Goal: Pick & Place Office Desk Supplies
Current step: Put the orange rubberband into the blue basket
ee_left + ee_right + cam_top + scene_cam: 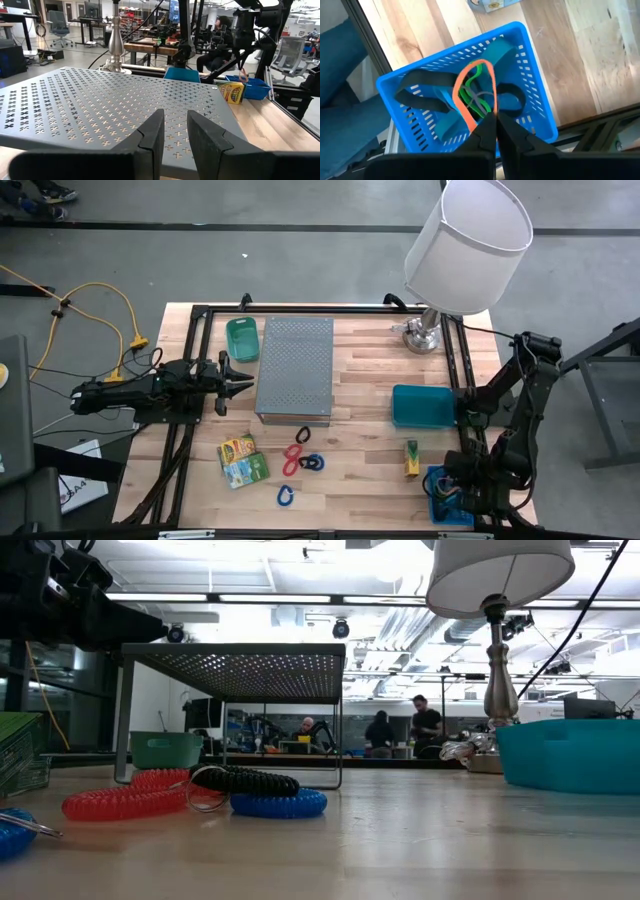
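Observation:
My right gripper (pixel 495 122) hangs over the blue basket (pixel 530 75) at the table's near right corner, shut on a bunch of rubber bands: orange (pixel 462 95), green (pixel 470 95) and grey. Wide blue and dark bands lie in the basket. My left gripper (pixel 175 120) is open and level at the table's left, in front of the grey perforated stand (pixel 295 370), with nothing between its fingers. Red (pixel 293 458), dark (pixel 312 463) and blue (pixel 285 497) coil loops and yellow-green packets (pixel 240 460) lie flat on the near part of the table. My right gripper pinches the top of the orange band's loop (pixel 489 111) between its two fingertips, with the green and grey bands caught in the same spot. The fingers come from above, pointing down. The loops hang slack below the fingers, above the basket's inside.
A teal bin (pixel 425 405) and an upright crayon box (pixel 411 458) stand near the right arm. A green bin (pixel 241 338) sits beside the stand's far left corner. A lamp (pixel 465 240) stands at the far right. Black frame rails (pixel 460 380) run along the table's sides.

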Available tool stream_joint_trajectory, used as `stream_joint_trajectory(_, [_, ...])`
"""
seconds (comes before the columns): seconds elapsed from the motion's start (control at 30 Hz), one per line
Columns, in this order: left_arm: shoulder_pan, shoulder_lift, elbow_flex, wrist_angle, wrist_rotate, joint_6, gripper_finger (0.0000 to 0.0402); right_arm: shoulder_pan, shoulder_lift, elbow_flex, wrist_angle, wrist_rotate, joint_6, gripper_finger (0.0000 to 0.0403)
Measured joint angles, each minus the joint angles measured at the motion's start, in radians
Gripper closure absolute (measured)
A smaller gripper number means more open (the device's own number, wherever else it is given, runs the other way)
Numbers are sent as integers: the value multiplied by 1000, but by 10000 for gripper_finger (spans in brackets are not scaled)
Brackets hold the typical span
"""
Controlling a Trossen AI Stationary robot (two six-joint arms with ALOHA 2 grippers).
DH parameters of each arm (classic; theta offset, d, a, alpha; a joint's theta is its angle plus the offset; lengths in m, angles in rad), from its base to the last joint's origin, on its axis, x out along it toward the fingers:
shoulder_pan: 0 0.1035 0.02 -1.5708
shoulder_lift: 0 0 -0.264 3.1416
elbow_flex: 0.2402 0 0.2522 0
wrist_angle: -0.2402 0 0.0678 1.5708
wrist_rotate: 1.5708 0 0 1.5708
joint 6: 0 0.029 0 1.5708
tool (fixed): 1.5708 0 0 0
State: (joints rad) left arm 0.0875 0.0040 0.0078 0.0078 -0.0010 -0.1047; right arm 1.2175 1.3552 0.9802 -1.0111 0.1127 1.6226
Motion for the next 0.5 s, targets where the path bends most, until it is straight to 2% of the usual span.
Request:
stream_joint_trajectory(0.3, [0, 0, 0, 0, 0, 0, 323, 0, 0, 0, 1, 0, 0, 399])
stream_joint_trajectory(0.5, [0, 0, 0, 0, 0, 0, 323, 0, 0, 0, 2, 0, 0, 371])
